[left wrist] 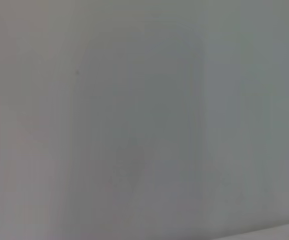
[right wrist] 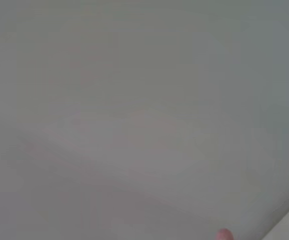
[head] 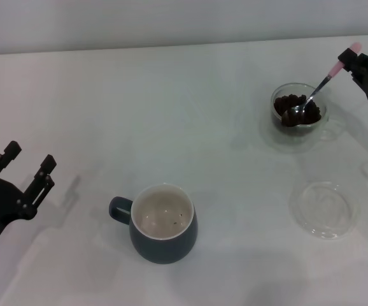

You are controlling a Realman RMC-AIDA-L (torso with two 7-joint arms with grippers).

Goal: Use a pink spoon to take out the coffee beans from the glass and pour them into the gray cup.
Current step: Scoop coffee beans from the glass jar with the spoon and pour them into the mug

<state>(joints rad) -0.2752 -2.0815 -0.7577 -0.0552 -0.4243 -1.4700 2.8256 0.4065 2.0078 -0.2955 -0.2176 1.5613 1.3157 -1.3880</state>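
The pink spoon is tilted down into the glass, its metal bowl buried in the coffee beans, its pink handle end sticking up and away toward the far right. The right gripper is clamped on that pink end, at the far right edge of the head view. In the right wrist view only a sliver of the pink tip peeks in at the frame's edge.

The glass sits at the far right of the white table, with a dark heap of beans filling its lower part. Just nearer the robot lies a flat clear saucer, apart from the glass, with nothing in it.

The gray cup stands well apart, near the middle front, handle pointing to the robot's left. Its cream inside shows only a few dark specks.

The left gripper hangs at the left edge, fingers spread, holding nothing.
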